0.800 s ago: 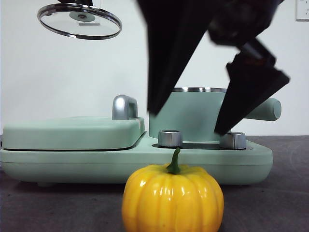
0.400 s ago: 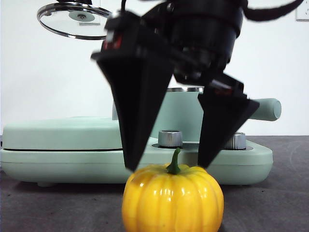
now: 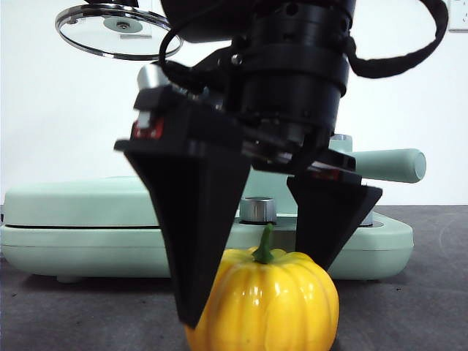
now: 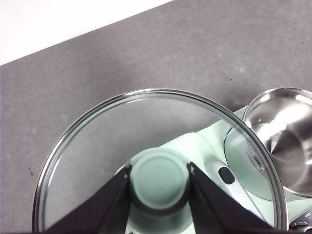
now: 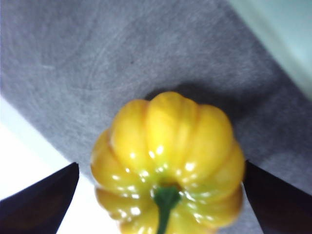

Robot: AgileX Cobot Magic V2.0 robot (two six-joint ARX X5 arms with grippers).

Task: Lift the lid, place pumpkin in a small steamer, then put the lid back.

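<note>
Dark grey tabletop carries your pumpkin (image 3: pixel 262 298). Your right gripper (image 3: pixel 256 281) straddles it, jaws wide (not touching). Your left gripper (image 4: pixel 159 183) pinches the lid (image 4: pixel 97 146) aloft.

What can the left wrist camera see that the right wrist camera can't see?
Only the left wrist view shows the lid, its knob pinched between the left gripper jaws, and through the glass the small steamer, open, with nothing in its shiny bowl.

Only the right wrist view shows the pumpkin on the dark table, with the right gripper jaws open on either side of it, not touching.

Both show the grey tabletop, a bit of the mint-green cooker, and two black jaws rising from the bottom edge.
</note>
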